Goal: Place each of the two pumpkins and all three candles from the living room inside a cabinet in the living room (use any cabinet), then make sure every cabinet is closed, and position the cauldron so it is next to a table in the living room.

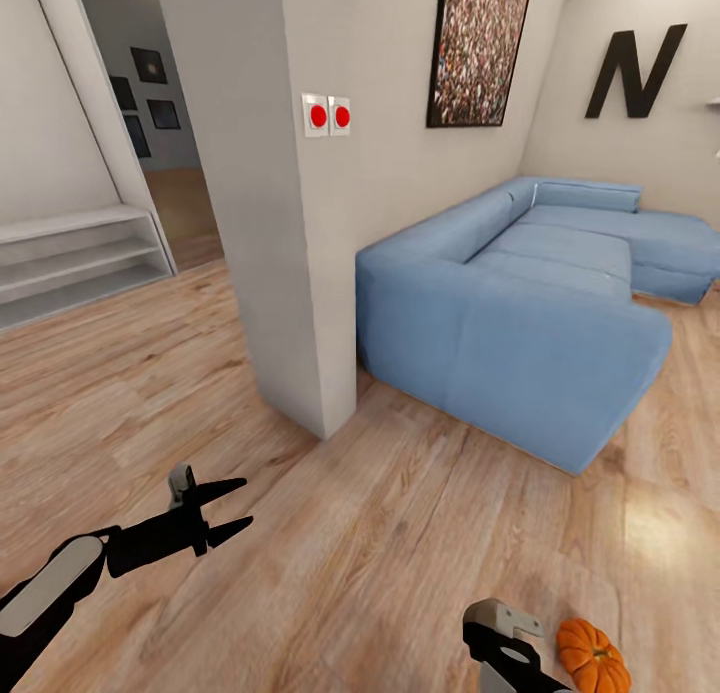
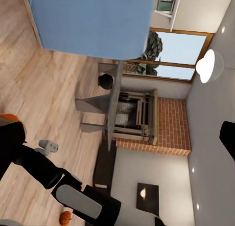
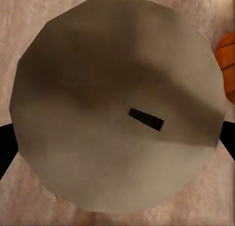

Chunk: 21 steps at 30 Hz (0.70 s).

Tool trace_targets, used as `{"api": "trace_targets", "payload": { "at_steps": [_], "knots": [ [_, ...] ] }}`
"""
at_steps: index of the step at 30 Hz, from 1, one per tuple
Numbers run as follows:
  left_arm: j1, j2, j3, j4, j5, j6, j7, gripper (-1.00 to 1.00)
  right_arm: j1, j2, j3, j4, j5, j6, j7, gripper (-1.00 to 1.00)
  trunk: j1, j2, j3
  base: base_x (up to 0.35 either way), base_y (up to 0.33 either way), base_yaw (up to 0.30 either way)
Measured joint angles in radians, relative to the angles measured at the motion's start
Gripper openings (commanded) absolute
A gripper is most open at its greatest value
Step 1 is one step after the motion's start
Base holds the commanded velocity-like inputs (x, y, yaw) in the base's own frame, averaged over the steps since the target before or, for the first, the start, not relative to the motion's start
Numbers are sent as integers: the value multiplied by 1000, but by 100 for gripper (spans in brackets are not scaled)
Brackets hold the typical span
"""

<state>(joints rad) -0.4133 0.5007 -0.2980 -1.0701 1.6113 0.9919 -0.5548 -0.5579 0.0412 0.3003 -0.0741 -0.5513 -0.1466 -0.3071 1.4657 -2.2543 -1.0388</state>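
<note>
Two black fingers of the left gripper (image 1: pixel 232 508) stand spread apart over bare wooden floor (image 1: pixel 380 533), holding nothing. The left arm (image 1: pixel 60 578) reaches in from the lower left corner of the head view. The right gripper sits at the bottom edge of that view, where just its wrist (image 1: pixel 505 643) shows; its dark fingertips (image 3: pixel 6 147) appear at the two sides of the right wrist view, but whether they are spread or pressed together I cannot tell. Between them that camera looks straight onto a round grey disc (image 3: pixel 117 103) with a short black mark (image 3: pixel 146 119) on it, lying on the wooden floor (image 3: pixel 29 206).

One pumpkin (image 1: pixel 592 656) — orange, ribbed — rests on the floor just beside the right wrist, and an orange edge of it (image 3: pixel 226 64) shows next to the disc. The left wrist view catches another small pumpkin (image 2: pixel 65 217) on the floor, a brick fireplace (image 2: pixel 147 116) and a window (image 2: pixel 169 57).

Farther out stand a blue corner sofa (image 1: pixel 530 303), a white wall corner (image 1: pixel 290 203) with two red-dotted switches (image 1: pixel 327 116), and white open shelves (image 1: pixel 75 258).
</note>
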Motion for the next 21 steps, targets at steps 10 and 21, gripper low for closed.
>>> {"api": "trace_targets", "payload": {
  "at_steps": [10, 21],
  "knots": [
    [0, 0, 0, 0, 0, 0, 0, 100, 0, -1, 0, 0, 0, 0, 1, -100, -38, 70, 31, 0, 0, -221],
    [0, 0, 0, 1, -1, 0, 0, 100, 0, -2, -1, 0, -1, 0, 1, -100, -80, 147, 66, -76, 27, -277]
  ]
}}
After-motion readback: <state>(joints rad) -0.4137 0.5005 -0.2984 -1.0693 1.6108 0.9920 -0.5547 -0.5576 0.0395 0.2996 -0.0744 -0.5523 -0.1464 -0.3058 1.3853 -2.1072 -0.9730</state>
